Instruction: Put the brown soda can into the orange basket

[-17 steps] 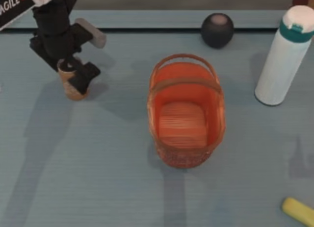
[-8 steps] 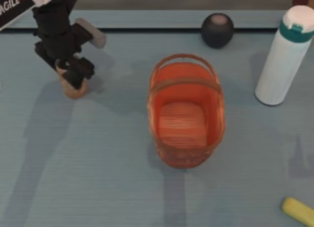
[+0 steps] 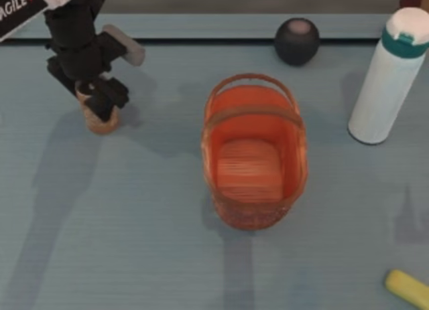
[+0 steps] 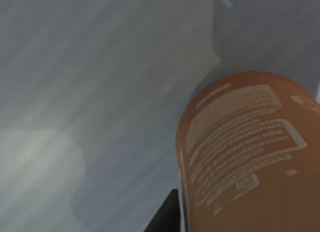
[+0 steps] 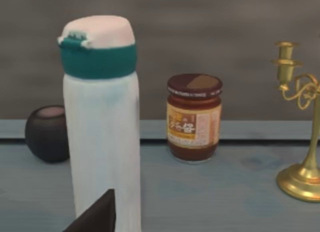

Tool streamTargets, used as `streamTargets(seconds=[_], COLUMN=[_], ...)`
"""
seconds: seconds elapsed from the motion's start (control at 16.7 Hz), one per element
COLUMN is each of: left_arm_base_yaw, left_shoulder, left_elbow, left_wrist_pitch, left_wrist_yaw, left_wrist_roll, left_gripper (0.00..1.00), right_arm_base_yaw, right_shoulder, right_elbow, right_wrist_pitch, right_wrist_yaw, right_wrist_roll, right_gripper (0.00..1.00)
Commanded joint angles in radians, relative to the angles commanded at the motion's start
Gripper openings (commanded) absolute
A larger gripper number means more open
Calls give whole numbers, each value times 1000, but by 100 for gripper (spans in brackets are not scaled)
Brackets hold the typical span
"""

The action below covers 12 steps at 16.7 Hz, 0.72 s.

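Observation:
The brown soda can (image 3: 100, 124) stands upright on the table at the far left, its top hidden under my left gripper (image 3: 97, 99). That gripper comes down from above and is shut on the brown soda can. In the left wrist view the can (image 4: 250, 157) fills the lower right of the frame, with one dark finger (image 4: 167, 217) pressed against its side. The orange basket (image 3: 295, 156) sits in the middle of the table, to the can's right, with nothing inside it. My right gripper (image 5: 160, 228) is parked outside the top view; one finger (image 5: 100, 217) shows, standing wide.
A tall white bottle (image 3: 389, 82) with a teal cap stands at the right. A dark ball (image 3: 296, 41) lies behind the basket. A yellow object (image 3: 409, 288) lies at the front right corner. A sauce jar (image 5: 194, 117) and a brass candlestick (image 5: 302, 142) stand near the bottle.
The left gripper's fingers have drawn in round the can's top during the last second. The can, the basket and the right arm have not moved.

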Motion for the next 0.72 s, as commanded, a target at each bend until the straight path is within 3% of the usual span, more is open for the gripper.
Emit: streamTargets(seconds=[0.42,0.54,0.72], left_arm_base_yaw=[-2,-6,-18], left_shoulder=[-1,-6,-26], left_elbow=[-4,-26,-88], left_wrist_pitch=[9,56,199], left_wrist_yaw=[7,44,149], left_wrist_roll=[-2,-18,-65], left_gripper=[0,0,0], right_arm_base_yaw=[0,0,0], right_shoulder=[0,0,0], right_elbow=[0,0,0], right_wrist_pitch=[0,0,0], right_wrist_yaw=[0,0,0], right_wrist_roll=[0,0,0], right_gripper=[100,100,100])
